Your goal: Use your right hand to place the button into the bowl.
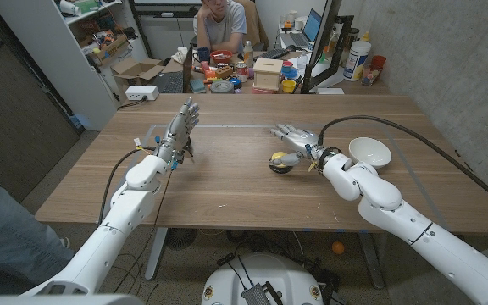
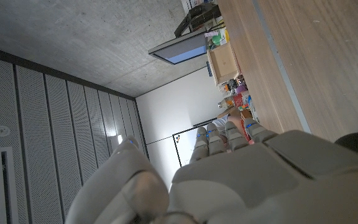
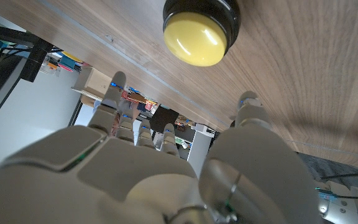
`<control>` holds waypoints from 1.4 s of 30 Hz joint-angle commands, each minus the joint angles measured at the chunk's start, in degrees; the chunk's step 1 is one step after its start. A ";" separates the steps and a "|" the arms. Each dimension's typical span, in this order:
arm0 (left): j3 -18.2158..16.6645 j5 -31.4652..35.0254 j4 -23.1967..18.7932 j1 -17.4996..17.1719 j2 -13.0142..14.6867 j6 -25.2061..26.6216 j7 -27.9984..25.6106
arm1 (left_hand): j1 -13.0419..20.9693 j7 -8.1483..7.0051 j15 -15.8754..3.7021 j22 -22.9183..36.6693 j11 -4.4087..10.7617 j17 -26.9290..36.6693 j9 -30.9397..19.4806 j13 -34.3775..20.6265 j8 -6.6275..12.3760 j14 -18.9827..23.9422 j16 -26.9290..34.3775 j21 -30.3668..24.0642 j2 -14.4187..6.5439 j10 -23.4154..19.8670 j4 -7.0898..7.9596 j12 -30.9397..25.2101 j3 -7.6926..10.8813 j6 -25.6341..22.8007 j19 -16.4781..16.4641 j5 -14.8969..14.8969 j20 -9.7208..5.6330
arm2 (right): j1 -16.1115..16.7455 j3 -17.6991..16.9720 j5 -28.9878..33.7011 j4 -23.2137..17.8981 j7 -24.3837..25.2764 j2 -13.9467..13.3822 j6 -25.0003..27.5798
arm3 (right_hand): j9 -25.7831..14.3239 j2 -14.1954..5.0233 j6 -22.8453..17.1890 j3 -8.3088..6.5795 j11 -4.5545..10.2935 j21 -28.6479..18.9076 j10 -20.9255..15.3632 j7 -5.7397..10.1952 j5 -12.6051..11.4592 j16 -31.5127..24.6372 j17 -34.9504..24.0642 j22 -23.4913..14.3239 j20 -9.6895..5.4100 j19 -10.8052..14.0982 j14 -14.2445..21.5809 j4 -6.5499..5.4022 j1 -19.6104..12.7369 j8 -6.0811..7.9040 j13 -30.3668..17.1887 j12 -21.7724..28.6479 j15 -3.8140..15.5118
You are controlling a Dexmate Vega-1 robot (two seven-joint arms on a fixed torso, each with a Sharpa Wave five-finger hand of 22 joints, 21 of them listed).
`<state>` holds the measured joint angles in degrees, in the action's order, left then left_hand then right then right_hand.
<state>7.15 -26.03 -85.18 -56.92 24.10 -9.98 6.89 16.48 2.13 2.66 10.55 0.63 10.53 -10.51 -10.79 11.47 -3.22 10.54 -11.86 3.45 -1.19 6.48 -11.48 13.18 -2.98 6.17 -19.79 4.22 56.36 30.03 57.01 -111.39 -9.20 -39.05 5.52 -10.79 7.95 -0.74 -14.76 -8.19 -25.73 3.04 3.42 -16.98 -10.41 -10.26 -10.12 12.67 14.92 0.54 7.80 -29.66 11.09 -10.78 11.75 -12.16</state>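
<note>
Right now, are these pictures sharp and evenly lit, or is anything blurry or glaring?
Head view: even indoor light, sharp, with a soft shadow under the button and the white bowl bright but not blown out. Right wrist view: the button is crisp, while the close right hand looks slightly soft. Left wrist view: the left hand looms large and soft, the wall behind glowing pale.

The yellow button (image 1: 280,161) is sitting on the wooden table (image 1: 227,182), just beside the right hand (image 1: 296,137), fingers spread, empty. White bowl (image 1: 369,152) is standing nearby. Left hand (image 1: 180,127) is pointing forward, open.
</note>
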 commanded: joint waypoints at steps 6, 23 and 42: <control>-0.66 -0.07 -0.78 -1.07 -0.06 0.49 -0.92 | 0.17 -0.40 0.68 0.11 0.67 0.26 -0.26 -0.22 0.26 0.11 0.48 0.08 -0.84 -0.48 -0.19 -0.48 -0.25 -0.33 0.04 -0.25 0.51 | -2.44 1.53 1.69 4.00 -2.65 2.40 -1.49 | -0.14 0.67 -1.29 0.52 0.31 0.42 -0.48 0.59 -0.65 -0.57 -0.20 -0.12 -0.09 0.96 0.31 -0.19 0.23 0.71 -0.28 0.46 -0.18; -1.40 -0.29 -1.04 -2.01 -0.19 0.61 -1.42 | 0.22 -0.57 0.67 0.13 0.73 0.28 -0.28 -0.25 0.29 0.14 0.51 0.06 -1.06 -0.38 -0.16 -0.44 -0.34 -0.56 0.08 -0.21 0.66 | -4.19 3.40 3.47 7.30 -3.18 3.65 -1.08 | -0.24 -0.14 -2.48 0.96 1.40 0.52 -2.14 0.89 -1.24 -1.22 -0.18 -0.22 -0.24 4.17 3.02 -0.14 -0.69 0.93 -0.42 1.21 0.28; -1.55 0.04 -1.70 -2.45 0.09 1.66 -1.52 | 0.30 -0.73 0.64 0.14 0.70 0.31 -0.30 -0.29 0.32 0.22 0.54 0.04 -1.30 -0.41 -0.15 -0.45 -0.46 -0.81 0.09 -0.14 0.86 | -4.43 4.53 4.05 9.48 -4.32 4.04 -0.42 | -0.63 -1.24 -5.64 0.89 2.53 0.41 -5.74 1.92 -1.68 -1.91 -0.32 -0.23 -0.20 9.38 7.28 0.12 -2.96 1.78 -0.94 2.83 1.68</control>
<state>5.79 -26.20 -86.42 -58.98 23.97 -8.86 5.51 16.70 1.63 2.95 10.53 0.93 10.52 -10.52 -10.79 11.47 -2.94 10.84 -11.86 2.61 -1.49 6.24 -11.48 12.94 -3.49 6.07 -19.79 4.74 52.43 33.98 61.15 -103.41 -12.76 -35.19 5.05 -11.15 6.85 -5.58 -13.76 -5.54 -25.39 -2.05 5.29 -18.31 -11.92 -10.26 -10.28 12.51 23.42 6.95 7.74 -31.95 12.52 -11.61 14.20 -10.48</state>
